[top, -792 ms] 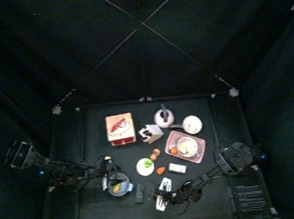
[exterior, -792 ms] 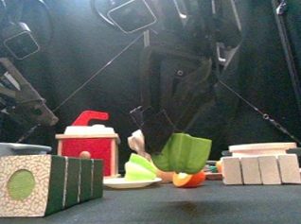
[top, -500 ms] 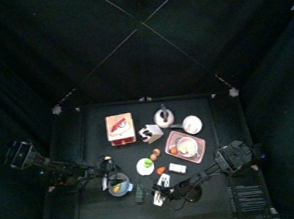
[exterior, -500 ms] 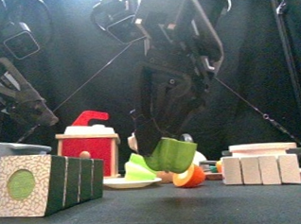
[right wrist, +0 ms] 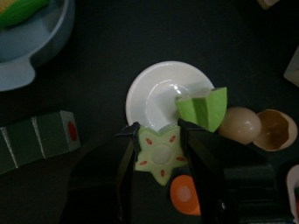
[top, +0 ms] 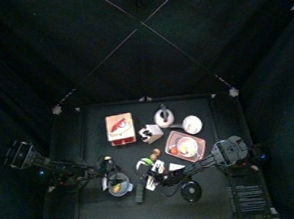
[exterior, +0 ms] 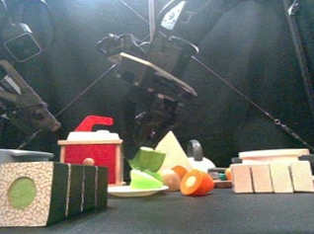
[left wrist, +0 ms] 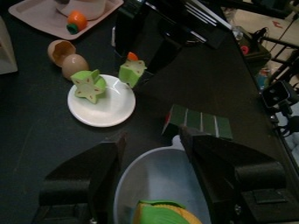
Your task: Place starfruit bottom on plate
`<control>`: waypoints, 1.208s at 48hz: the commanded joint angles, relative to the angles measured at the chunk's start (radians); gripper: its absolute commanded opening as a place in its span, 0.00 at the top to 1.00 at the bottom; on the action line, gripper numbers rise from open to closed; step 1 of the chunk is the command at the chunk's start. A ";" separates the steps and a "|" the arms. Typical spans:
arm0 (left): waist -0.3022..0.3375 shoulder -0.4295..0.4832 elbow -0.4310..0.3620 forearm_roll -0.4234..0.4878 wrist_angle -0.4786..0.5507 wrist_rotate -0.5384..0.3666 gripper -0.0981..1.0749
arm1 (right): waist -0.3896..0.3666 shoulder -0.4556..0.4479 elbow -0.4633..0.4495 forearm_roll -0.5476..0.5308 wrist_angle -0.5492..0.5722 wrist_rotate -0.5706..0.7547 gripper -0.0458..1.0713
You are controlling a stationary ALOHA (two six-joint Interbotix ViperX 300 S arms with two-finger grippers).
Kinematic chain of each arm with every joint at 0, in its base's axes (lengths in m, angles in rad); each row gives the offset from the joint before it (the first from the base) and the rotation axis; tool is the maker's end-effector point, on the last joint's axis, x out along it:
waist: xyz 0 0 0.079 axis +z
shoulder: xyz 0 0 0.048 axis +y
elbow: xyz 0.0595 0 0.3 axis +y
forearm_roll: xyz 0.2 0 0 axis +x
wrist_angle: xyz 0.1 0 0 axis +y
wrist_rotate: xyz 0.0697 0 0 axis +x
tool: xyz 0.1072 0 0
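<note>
Moved since earlier: right gripper (right wrist: 163,162), then low over the table's front, now sits over the plate (right wrist: 163,87), starfruit carried along.

- Right gripper: fingers (right wrist: 128,144) clamped on a green star-shaped starfruit slice (right wrist: 156,149); the slice lies between them, over the plate's rim. Front view shows the slice (exterior: 148,159) held above the plate (exterior: 134,189).
- Plate: white; a green wedge (right wrist: 204,107) rests on its edge, just beyond the fingertips.
- Beside the wedge: brown egg (right wrist: 240,122) and empty half shell (right wrist: 275,129).
- Orange piece (right wrist: 183,194): beside the held slice, off the plate.
- Bowl (left wrist: 163,175): blue, holds green-and-orange food; lies between the left gripper (left wrist: 158,171) fingers, which stand apart.
</note>
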State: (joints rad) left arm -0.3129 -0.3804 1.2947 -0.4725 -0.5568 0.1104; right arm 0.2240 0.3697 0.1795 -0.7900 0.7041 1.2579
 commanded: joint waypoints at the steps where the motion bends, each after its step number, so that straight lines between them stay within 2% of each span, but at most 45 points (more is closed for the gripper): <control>1: 0.002 0.000 -0.011 0.000 -0.003 0.002 0.16 | -0.009 -0.020 -0.020 -0.005 -0.003 0.000 0.32; 14: 0.000 0.000 -0.011 0.000 -0.005 0.000 0.16 | -0.028 -0.009 -0.025 -0.008 -0.025 0.002 0.29; 31: 0.002 0.000 -0.009 0.000 -0.005 0.002 0.16 | -0.037 0.000 -0.049 -0.026 -0.020 -0.006 0.16; 58: 0.000 0.000 -0.009 0.000 0.000 -0.002 0.16 | -0.037 -0.028 -0.058 -0.009 -0.041 0.000 0.15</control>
State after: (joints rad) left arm -0.3129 -0.3804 1.2962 -0.4725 -0.5553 0.1104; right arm 0.1933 0.3927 0.1488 -0.8053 0.6796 1.2563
